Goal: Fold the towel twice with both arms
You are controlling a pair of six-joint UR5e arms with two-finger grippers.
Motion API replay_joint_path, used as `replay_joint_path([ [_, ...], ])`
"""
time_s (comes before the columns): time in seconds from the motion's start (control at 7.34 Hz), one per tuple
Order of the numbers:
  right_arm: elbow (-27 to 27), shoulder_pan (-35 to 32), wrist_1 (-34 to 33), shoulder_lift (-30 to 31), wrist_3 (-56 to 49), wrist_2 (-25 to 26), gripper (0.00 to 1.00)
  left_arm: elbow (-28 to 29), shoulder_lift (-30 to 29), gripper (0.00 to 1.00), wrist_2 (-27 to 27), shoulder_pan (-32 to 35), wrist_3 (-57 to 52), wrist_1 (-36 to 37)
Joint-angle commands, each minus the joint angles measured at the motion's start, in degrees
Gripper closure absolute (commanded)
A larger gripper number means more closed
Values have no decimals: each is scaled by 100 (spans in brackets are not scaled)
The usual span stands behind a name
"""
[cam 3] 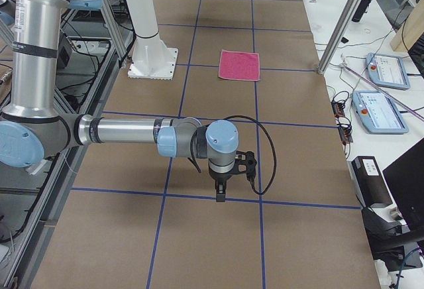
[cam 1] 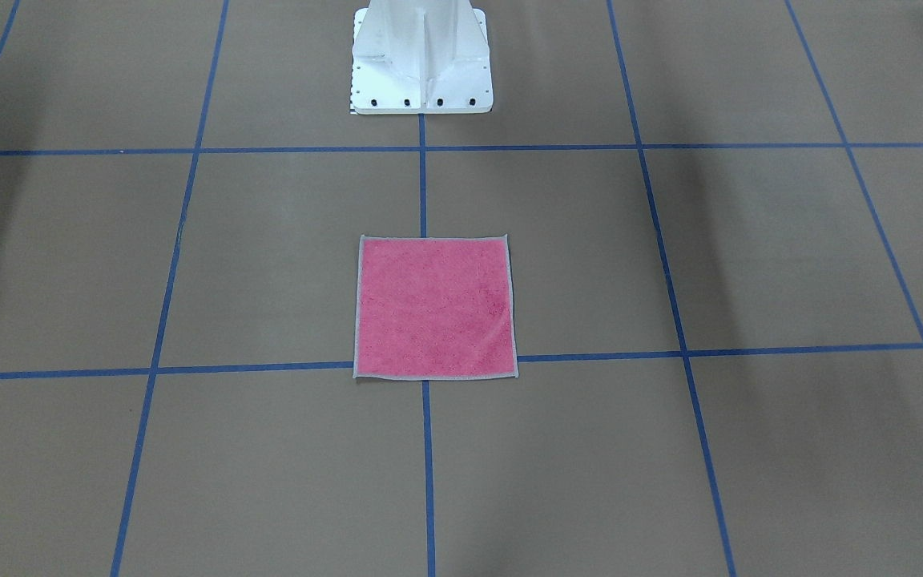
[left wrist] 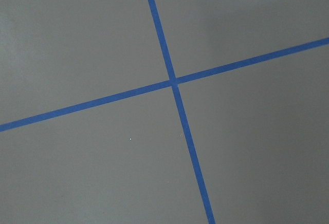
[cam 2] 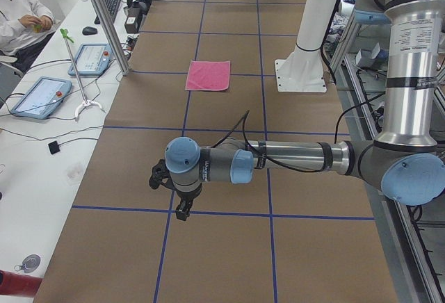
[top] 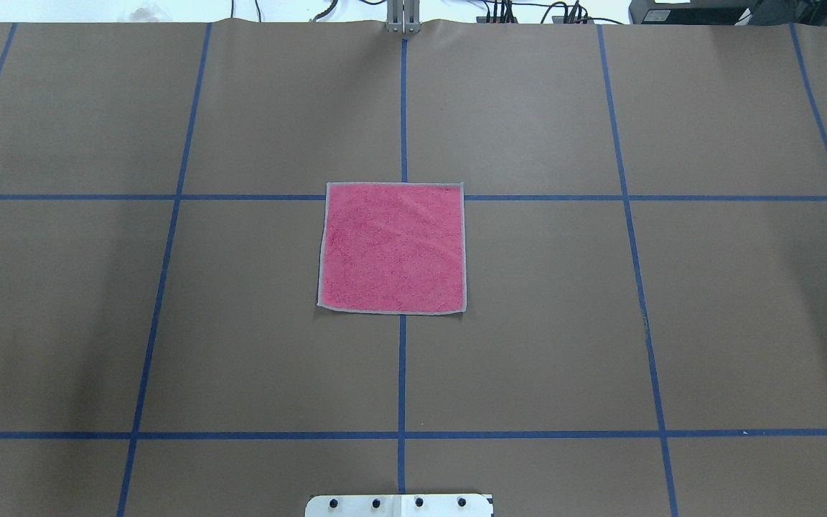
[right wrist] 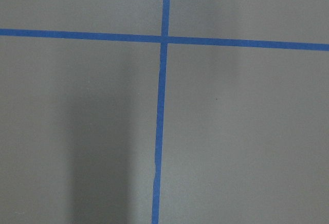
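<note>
Table [top: 744,323] covered in brown paper, blue tape grid [top: 402,373] across it.

Left arm [cam 2: 292,157]: forearm level, reaching out over the table's left end, well apart from the towel. Right arm [cam 3: 126,131]: same pose, over the right end. Neither shows in the overhead or front view.

White pedestal base [cam 1: 421,56] at the robot's edge of the table, on the centre tape line.

Towel [top: 393,248]: flat, unfolded, pink face up, light grey border all round. It sits mid-table, straight out from the pedestal and astride the centre line. Its far strip covers a tape crossing. Nothing touches it.

Side benches beyond the table's far edge hold teach pendants [cam 2: 42,98]. A person's sleeve [cam 2: 17,11] shows at the bench, far from the left arm.

Left gripper [cam 2: 182,209] points down, above a tape line, clear of the paper; whether its fingers are apart or together cannot be told. Right gripper [cam 3: 220,193] points down just by a tape line; finger state cannot be told either. Both wrist cameras show only paper and a tape crossing.
</note>
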State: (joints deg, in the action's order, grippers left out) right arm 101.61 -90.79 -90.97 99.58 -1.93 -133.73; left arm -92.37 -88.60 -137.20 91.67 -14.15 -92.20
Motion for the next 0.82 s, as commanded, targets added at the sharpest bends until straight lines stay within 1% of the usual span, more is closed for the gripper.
replay_joint_path([
  [0.0, 0, 9, 1, 0, 9, -4, 0, -26, -78, 0, 0, 0, 331, 43],
  [0.41, 8, 9, 9, -17, -35, -4, 0, -175, -8, 0, -9, 0, 281, -18],
  [0.68, -1, 35, 245, -52, 0, -39, 0, -211, -8, 0, -9, 0, 290, -18],
])
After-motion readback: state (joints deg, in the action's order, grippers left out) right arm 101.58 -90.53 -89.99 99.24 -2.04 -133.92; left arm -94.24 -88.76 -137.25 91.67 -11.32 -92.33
